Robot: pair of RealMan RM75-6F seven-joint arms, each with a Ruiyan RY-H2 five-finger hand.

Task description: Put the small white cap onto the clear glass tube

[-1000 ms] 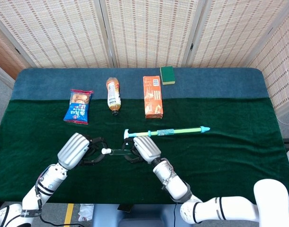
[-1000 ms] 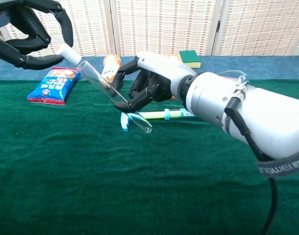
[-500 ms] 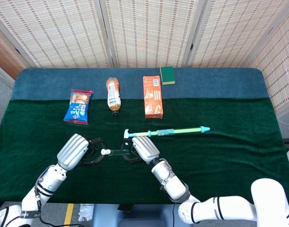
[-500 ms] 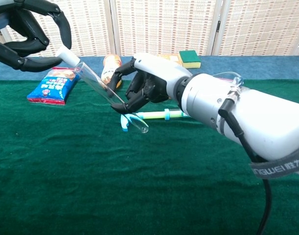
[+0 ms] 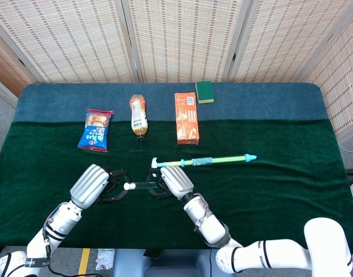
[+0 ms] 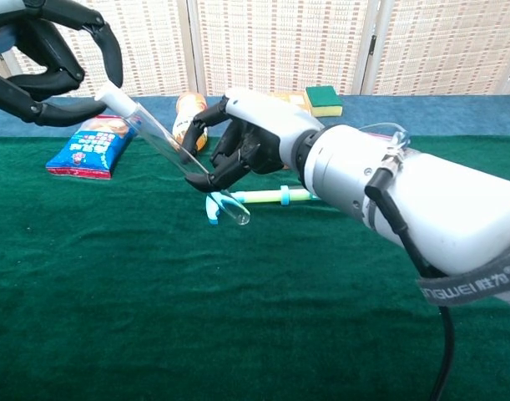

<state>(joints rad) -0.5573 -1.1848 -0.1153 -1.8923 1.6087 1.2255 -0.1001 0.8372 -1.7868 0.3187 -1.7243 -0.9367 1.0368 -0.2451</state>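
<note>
Green cloth (image 5: 280,190) lies open right of the glass tube (image 6: 167,146).

1 tube (image 6: 175,150) — 1 cap (image 6: 111,93) — 2 hands (image 6: 255,142) (image 6: 39,54).

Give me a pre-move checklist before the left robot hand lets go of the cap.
1. Right robot hand grips the glass tube: ok.
2. Left robot hand holds the white cap: ok.
3. Cap sits at the tube's upper end: ok.
4. Cap pushed fully home: cannot tell.
5. Tube's rounded lower end is off the green cloth: ok.
6. Syringe lies beyond the tube, apart from it: ok.
</note>
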